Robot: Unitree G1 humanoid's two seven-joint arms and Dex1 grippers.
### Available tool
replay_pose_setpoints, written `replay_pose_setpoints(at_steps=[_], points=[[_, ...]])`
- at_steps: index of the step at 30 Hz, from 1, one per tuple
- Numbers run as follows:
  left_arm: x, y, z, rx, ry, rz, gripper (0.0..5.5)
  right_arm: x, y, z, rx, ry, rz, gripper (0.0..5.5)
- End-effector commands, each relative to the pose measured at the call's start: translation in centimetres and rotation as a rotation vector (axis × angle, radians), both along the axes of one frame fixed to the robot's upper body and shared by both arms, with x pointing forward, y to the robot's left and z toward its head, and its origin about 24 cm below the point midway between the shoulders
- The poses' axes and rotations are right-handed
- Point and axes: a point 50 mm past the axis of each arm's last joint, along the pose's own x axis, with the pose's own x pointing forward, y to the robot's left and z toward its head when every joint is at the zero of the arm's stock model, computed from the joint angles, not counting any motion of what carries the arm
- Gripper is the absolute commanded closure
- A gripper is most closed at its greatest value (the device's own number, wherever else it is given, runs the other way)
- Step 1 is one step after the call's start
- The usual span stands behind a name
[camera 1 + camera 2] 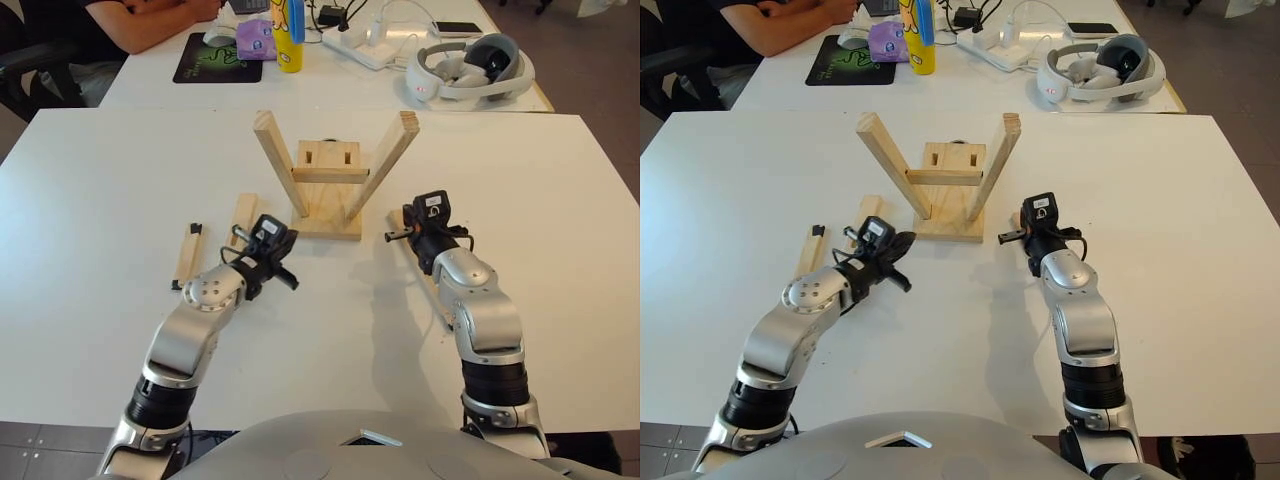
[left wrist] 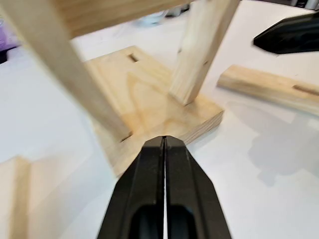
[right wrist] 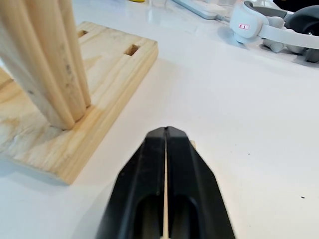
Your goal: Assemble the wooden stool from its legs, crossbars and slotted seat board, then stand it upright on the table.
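Left gripper (image 2: pixel 163 144) clenched, empty, just near-left of seat board (image 1: pixel 322 226); your right gripper (image 3: pixel 166 132) clenched too, near board's right edge. Board lies flat, slots up, two legs (image 1: pixel 280 165) splayed upward, crossbar (image 1: pixel 330 175) joining them.

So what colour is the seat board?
The seat board is pale unpainted wood; left wrist view shows it best.

An office: headset (image 1: pixel 468 68), mouse pad (image 1: pixel 205 65) (power strip (image 1: pixel 358 48) too).

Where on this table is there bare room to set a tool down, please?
Free: the table right of the right pincer, and left of the loose wooden pieces. Crowded: around the seat board, between the left pincer and right pincer.
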Motion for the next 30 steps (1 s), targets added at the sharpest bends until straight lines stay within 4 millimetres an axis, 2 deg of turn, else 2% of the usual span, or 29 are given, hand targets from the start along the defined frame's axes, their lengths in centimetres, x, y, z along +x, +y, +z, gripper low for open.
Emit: replay_pose_setpoints(at_steps=[1,7,11,13,14,16,17,21,23,25,28,29,30], points=[[1.3,-2.4,-0.3,-0.016,-0.010,-0.040,5.49,1.0,0.3,0.9,0.010,-0.036,0.031,5.50],[3.6,-2.0,-1.6,-0.007,-0.041,0.134,5.49,1.8,0.5,1.7,0.018,-0.070,0.061,5.50],[4.0,-1.6,-3.4,0.031,0.008,0.175,5.49,2.2,0.4,2.3,0.021,-0.097,0.070,5.50],[4.0,-1.4,-4.8,0.045,0.089,0.185,5.49,2.5,0.2,2.5,0.023,-0.112,0.066,5.50],[3.8,-1.3,-5.4,0.046,0.130,0.184,5.49,2.7,-0.2,3.2,0.030,-0.155,0.055,5.50],[3.7,-1.2,-6.0,0.070,0.173,0.178,5.49,3.2,-1.1,5.6,0.080,-0.287,0.019,5.50],[3.7,-1.2,-5.8,0.050,0.183,0.188,5.49,3.5,-1.6,7.5,0.127,-0.373,0.004,5.50],[3.4,-1.4,-5.4,0.031,0.203,0.173,5.49,3.3,-2.2,16.3,0.295,-0.738,0.025,5.50],[3.3,-1.5,-5.5,0.036,0.214,0.164,5.49,2.8,-1.6,19.0,0.352,-0.824,0.069,5.50],[3.1,-1.7,-5.7,0.042,0.224,0.154,5.49,2.5,-0.3,20.7,0.394,-0.863,0.138,5.50],[3.1,-1.9,-5.7,0.034,0.234,0.153,5.49,2.4,1.2,21.0,0.397,-0.841,0.197,5.50],[3.1,-2.0,-5.7,0.034,0.233,0.150,5.49,2.5,1.6,20.4,0.392,-0.801,0.200,5.50],[3.2,-2.0,-5.6,0.033,0.234,0.149,5.49,3.4,2.7,18.0,0.321,-0.634,0.218,5.50]])
